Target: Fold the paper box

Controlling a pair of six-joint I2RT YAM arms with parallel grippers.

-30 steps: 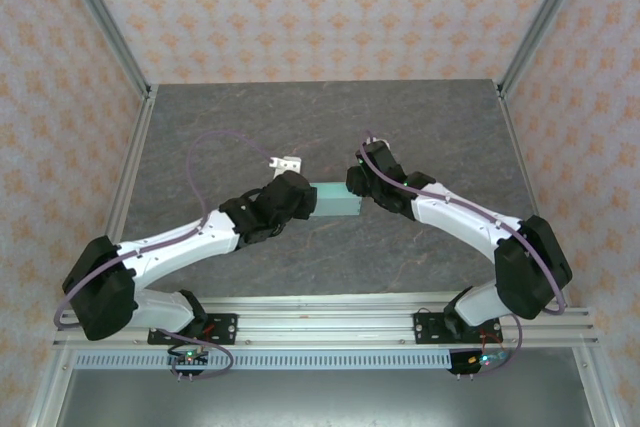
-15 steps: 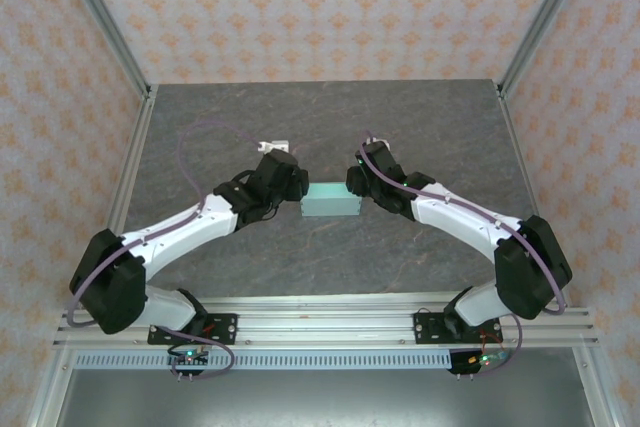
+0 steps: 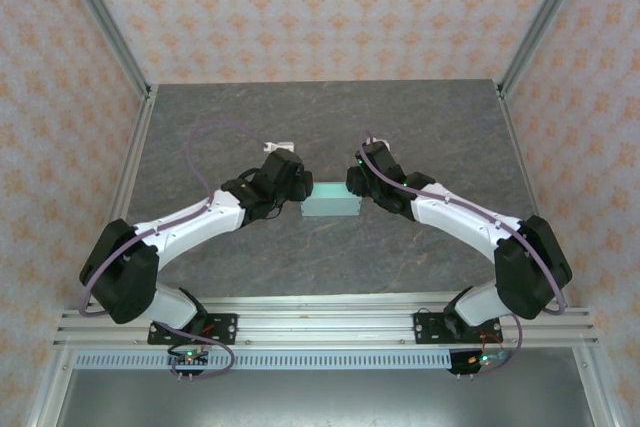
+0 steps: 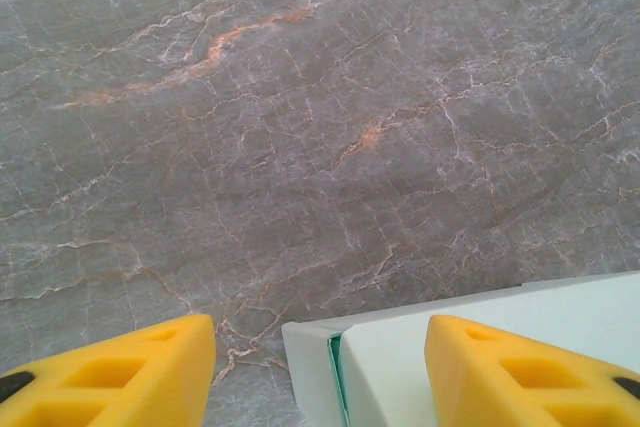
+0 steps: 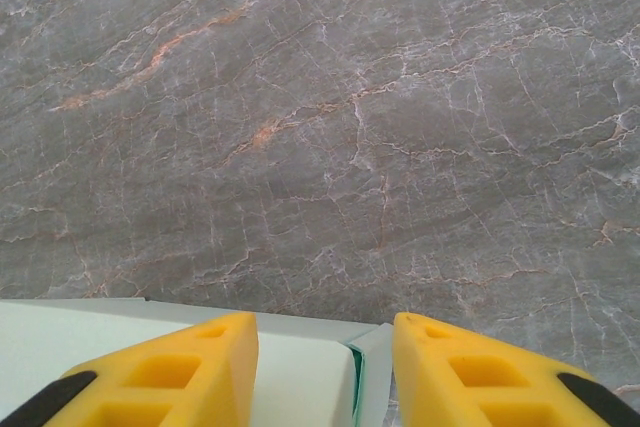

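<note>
Overhead, the paper box [image 3: 331, 200] is lying as a closed oblong in the middle of the tabletop [image 3: 420, 127], with the left tool [image 3: 303, 190] crowding its left end and the right tool [image 3: 353, 183] crowding its right end. Pressure from both ends at once is risking a buckle in the thin card. If the two pushes are not lining up, it is risking a skid toward the near or far side instead.

From the left wrist, the left tool [image 4: 320, 332] is standing open. One finger [image 4: 140, 372] is hanging over bare tabletop, apart from the paper box [image 4: 395, 362], and the other is overlapping its top. Closing here is likely to catch only the corner and twist the end flap open.

From the right wrist, the right tool [image 5: 322, 332] is straddling the right end of the paper box [image 5: 100, 332] with its jaws partly parted. Whether it is actually pinching the card cannot be told. A loose hold there would be leaving the paper box free to pivot.
</note>
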